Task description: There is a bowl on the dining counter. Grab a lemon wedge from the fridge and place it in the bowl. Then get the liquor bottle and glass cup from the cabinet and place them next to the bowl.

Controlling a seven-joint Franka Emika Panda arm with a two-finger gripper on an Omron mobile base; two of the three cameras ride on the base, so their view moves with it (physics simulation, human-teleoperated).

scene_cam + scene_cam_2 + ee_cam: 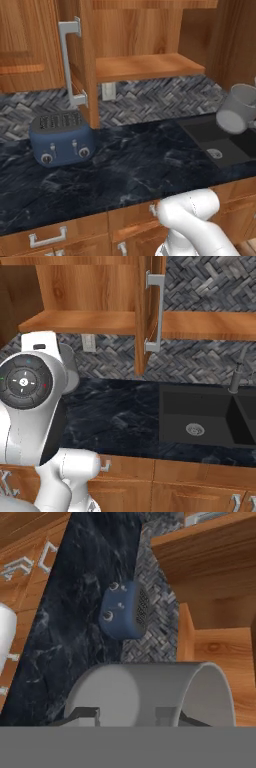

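The glass cup (150, 694), a grey translucent tumbler, lies on its side between my fingertips (82, 714), its open mouth facing right. My gripper (127, 714) is shut on it. From the left base camera the glass cup (237, 107) hangs tilted in the air at the far right, above the sink. In the right base view part of the glass cup (71, 370) peeks out behind my arm. The cabinet (145, 65) stands open, its door (82, 60) swung out and its wooden shelf bare.
A blue toaster (61, 137) sits on the black marbled worktop (130, 170) below the cabinet door. A dark sink (200, 418) with a faucet (237, 373) is set into the worktop to the right. Wooden drawers run under the front edge.
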